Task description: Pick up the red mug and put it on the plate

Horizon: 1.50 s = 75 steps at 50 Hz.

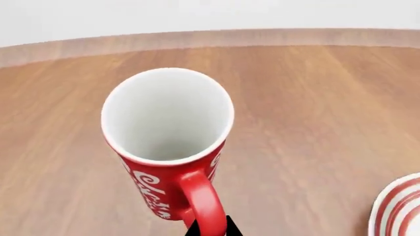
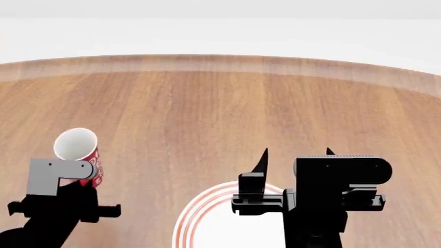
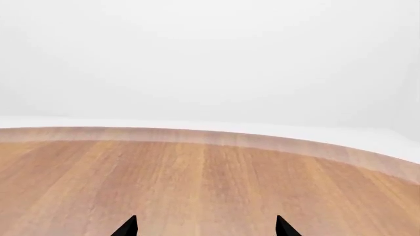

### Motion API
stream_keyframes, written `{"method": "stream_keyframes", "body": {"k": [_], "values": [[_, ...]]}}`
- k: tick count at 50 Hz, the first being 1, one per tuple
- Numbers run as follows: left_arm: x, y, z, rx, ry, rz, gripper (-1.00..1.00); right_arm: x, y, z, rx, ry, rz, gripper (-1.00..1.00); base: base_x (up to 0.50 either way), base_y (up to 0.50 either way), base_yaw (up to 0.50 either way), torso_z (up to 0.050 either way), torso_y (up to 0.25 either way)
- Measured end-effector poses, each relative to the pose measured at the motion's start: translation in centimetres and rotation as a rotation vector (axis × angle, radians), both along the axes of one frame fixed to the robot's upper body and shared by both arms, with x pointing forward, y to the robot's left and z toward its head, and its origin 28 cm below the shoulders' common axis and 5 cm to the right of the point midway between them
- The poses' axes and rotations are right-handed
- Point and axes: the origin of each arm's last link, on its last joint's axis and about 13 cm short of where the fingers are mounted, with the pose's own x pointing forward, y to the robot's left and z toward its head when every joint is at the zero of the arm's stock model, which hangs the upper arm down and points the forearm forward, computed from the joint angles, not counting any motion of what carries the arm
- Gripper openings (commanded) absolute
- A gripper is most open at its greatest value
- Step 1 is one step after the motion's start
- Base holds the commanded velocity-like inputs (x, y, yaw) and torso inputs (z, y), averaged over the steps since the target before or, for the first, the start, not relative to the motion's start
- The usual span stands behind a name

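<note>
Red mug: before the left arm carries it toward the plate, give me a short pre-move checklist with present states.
1. Left gripper closed on the red mug handle: ok, fingertips sit either side of the handle.
2. Mug off the table: cannot tell.
3. Mug empty: ok, white inside is bare.
4. Plate free of objects: cannot tell, the right arm covers part of it.
5. Right gripper out of the way: not ok, it hangs open over bare table just beyond the plate.

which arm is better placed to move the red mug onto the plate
Left. Its gripper already sits at the red mug handle, apparently gripping it. The right gripper is open over bare table, holding nothing, near the plate.
</note>
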Motion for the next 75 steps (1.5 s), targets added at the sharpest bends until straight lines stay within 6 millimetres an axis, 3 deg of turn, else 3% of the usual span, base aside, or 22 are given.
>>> {"method": "stream_keyframes", "body": {"k": [29, 50, 75], "values": [[-0.1, -3.9, -0.5, 0.045, 0.011, -0.398, -1.0, 0.1, 0.0, -0.1, 0.0, 0.004, -0.005, 1.0, 0.0, 0.0, 0.0, 0.0, 0.0], [0.8, -6.0, -1.1, 0.041, 0.037, -0.606, -1.0, -0.1, 0.0, -0.1, 0.002, 0.002, -0.001, 1.0, 0.0, 0.0, 0.0, 0.0, 0.0], [1.8, -8.1, -1.8, -0.041, 0.179, -0.873, -1.0, 0.0, 0.0, -0.2, 0.007, 0.003, 0.002, 1.0, 0.0, 0.0, 0.0, 0.0, 0.0]]}}
